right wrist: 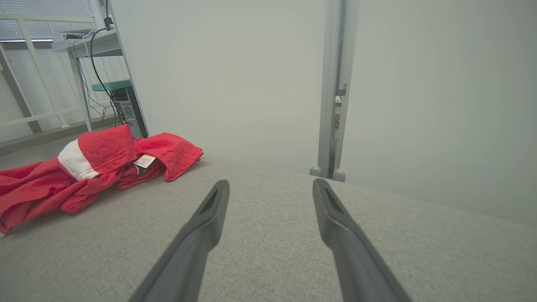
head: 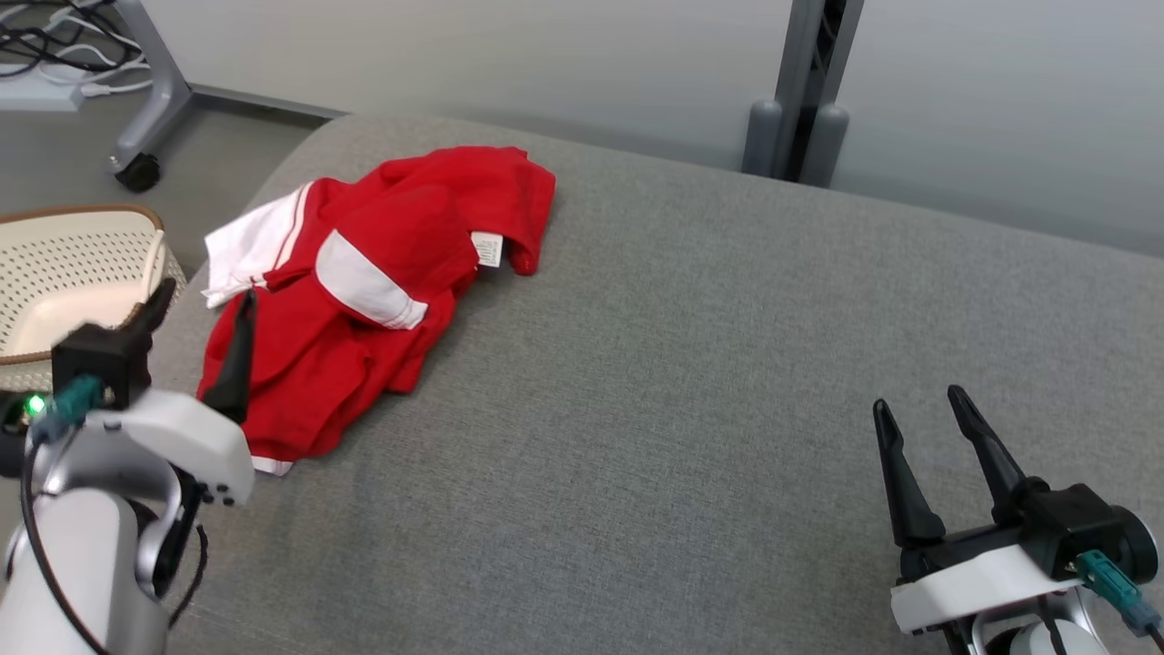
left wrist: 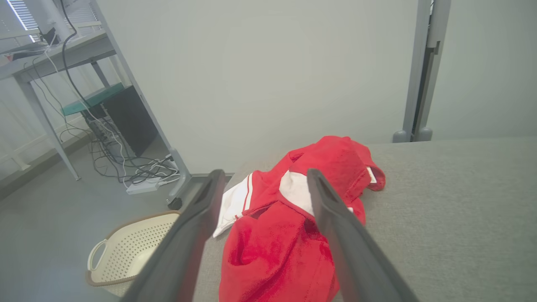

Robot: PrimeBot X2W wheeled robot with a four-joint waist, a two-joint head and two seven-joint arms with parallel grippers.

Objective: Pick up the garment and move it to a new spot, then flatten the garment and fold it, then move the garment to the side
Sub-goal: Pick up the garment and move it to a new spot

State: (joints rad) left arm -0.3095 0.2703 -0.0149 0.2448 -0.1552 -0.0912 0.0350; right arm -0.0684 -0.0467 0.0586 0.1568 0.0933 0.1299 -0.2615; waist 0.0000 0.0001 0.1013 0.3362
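Crumpled red-and-white garment lies at the far-left corner of a grey upholstered surface. The 2 grippers are spread wide and empty: left gripper at the garment's near-left edge, right gripper well apart.

Cream perforated basket, brown-rimmed, at the left edge of the head view, on the floor just beside the grey fabric table. Upper left: grey desk leg on a black caster; tangled cables behind it. Grey post at top, between pale wall panels.
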